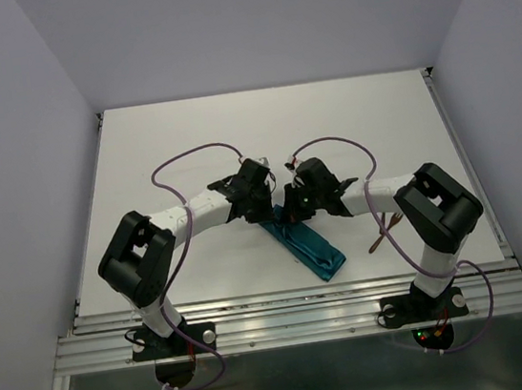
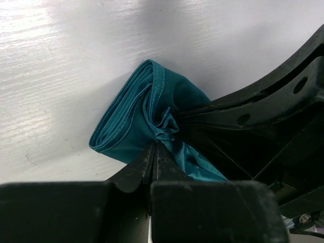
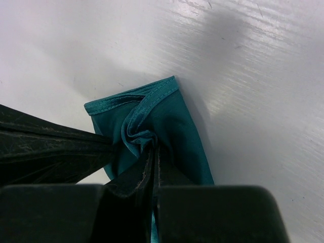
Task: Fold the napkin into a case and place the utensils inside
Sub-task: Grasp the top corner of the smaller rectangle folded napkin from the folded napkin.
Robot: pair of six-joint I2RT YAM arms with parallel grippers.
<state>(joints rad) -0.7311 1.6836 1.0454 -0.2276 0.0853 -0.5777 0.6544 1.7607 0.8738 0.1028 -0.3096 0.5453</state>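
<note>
White tabletop (image 1: pixel 186 137) fills a booth with pale lavender walls (image 1: pixel 4 142), and a metal rail (image 1: pixel 296 311) runs along its near edge. 1 napkin (image 1: pixel 315 250) lies on it near the middle. It is teal blue-green, thin and faintly shiny, and folded into a narrow flat strip. The strip runs diagonally, its far end tucked under the 2 grippers and its near end angled toward the base of the right arm (image 1: pixel 436 206). At the far end, stitched hems show along the stacked layers, and the cloth is bunched into small pleats. The left gripper (image 2: pixel 154 146) has its jaws pressed together on that bunched cloth. The right gripper (image 3: pixel 152 150) pinches it the same way from the opposite side, so the 2 sets of jaws meet at the napkin's far end. Right of the napkin and well apart from it, thin reddish-brown utensils (image 1: pixel 380 237) lie on the tabletop. The right arm's elbow partly hides them, so I cannot count them.
</note>
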